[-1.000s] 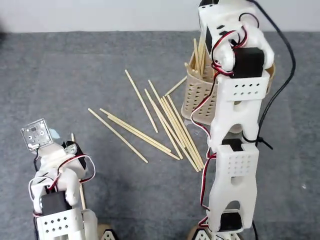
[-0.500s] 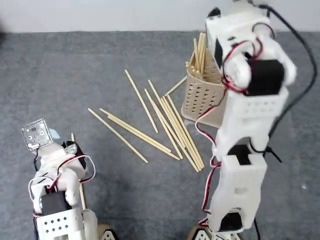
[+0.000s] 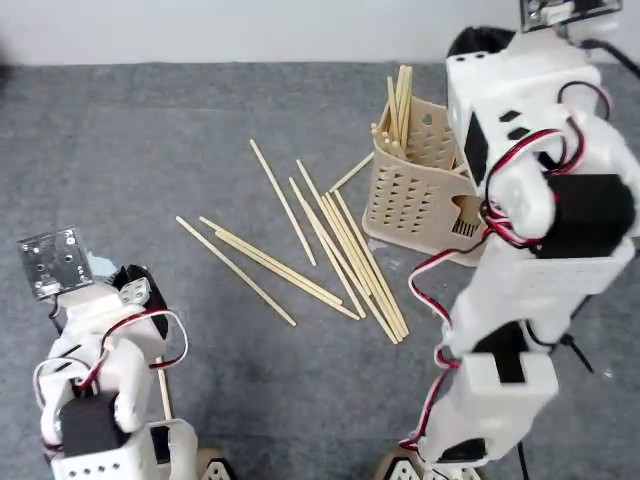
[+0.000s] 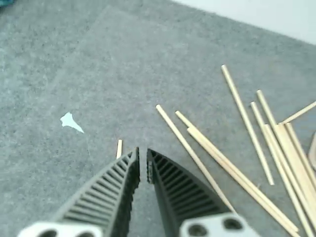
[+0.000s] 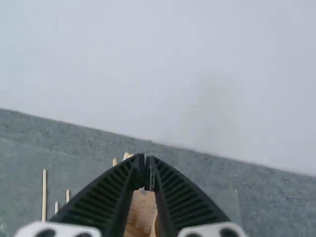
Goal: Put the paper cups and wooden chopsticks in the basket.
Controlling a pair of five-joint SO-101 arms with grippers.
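Your right arm (image 3: 540, 240) has swung back off the basket (image 3: 415, 190) toward the right edge of the high view. That leaves the basket uncovered at upper right, with standing chopsticks (image 3: 400, 100) in its upper corner. The right gripper (image 5: 145, 165) is pinched together on nothing, so that drop looks finished. The left gripper (image 4: 143, 157), also closed and empty, has risen a little. The loose chopsticks (image 3: 330, 255) mid-frame remain to be collected.
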